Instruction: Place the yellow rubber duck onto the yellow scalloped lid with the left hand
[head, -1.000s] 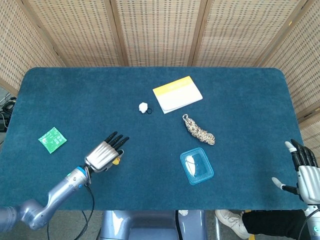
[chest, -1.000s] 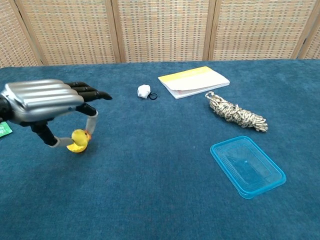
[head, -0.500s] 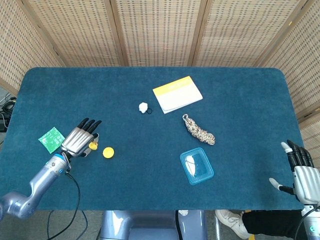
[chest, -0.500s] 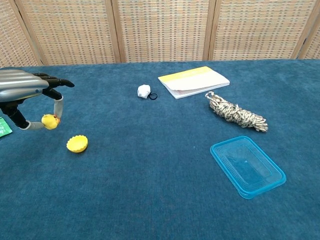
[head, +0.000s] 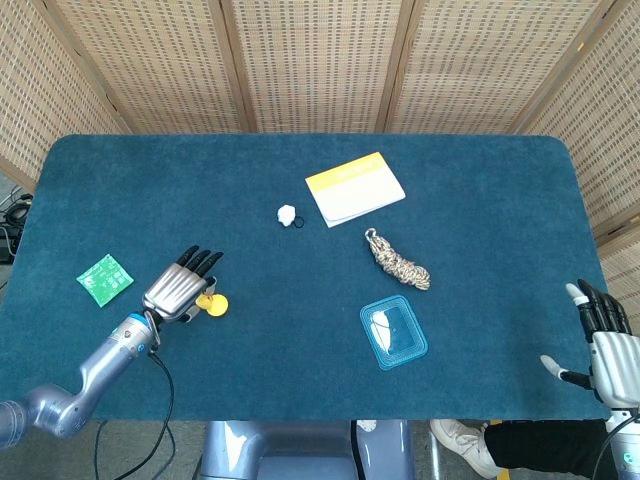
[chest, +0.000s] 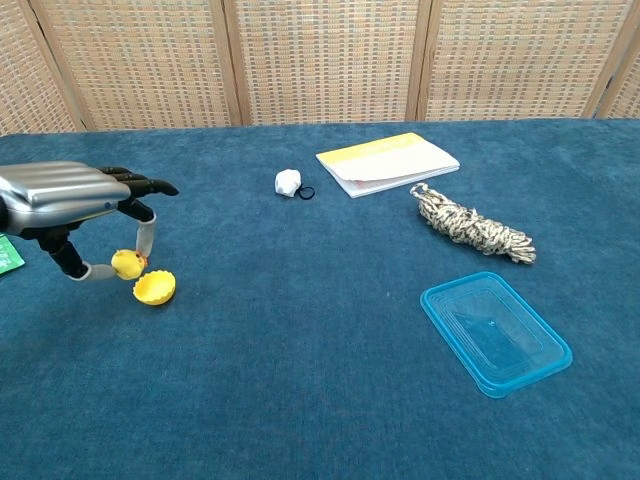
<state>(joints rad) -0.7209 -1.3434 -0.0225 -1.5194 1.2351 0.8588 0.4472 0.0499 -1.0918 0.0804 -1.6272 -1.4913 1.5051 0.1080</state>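
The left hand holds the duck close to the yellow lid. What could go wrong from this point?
1. The left hand only pinches the yellow rubber duck between thumb and a finger, so it may slip out or roll off when released.
2. The yellow scalloped lid is small and loose on the table; a low finger could nudge it aside.
3. The duck sits beside the lid, not above it, so releasing now would probably miss.
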